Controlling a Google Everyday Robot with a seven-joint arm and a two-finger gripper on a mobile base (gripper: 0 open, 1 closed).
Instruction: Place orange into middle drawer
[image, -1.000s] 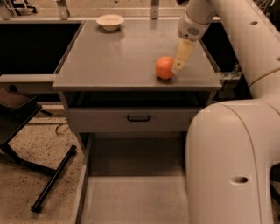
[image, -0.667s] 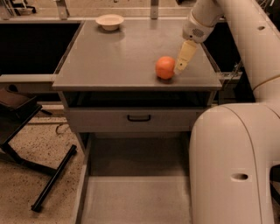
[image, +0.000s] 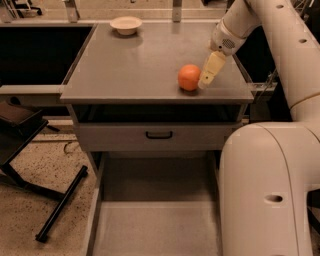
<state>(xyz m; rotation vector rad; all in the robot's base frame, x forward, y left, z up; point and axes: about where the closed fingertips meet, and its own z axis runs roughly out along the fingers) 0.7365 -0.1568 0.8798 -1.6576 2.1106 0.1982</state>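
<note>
The orange (image: 189, 77) sits on the grey cabinet top (image: 135, 65), near its front right edge. My gripper (image: 207, 75) reaches down from the upper right and stands right beside the orange on its right side, at or very close to touching it. It holds nothing that I can see. The middle drawer (image: 155, 225) is pulled far out below, a broad shallow grey tray with a bare floor.
A cream-white bowl (image: 126, 24) stands at the back of the cabinet top. A grey drawer front with a black handle (image: 159, 135) sits under the top. My white arm and base (image: 270, 190) fill the right side. A black stand (image: 60, 205) lies on the speckled floor at left.
My arm has shifted slightly to the right and the gripper tip has dropped a little beside the orange. The orange has not moved.
</note>
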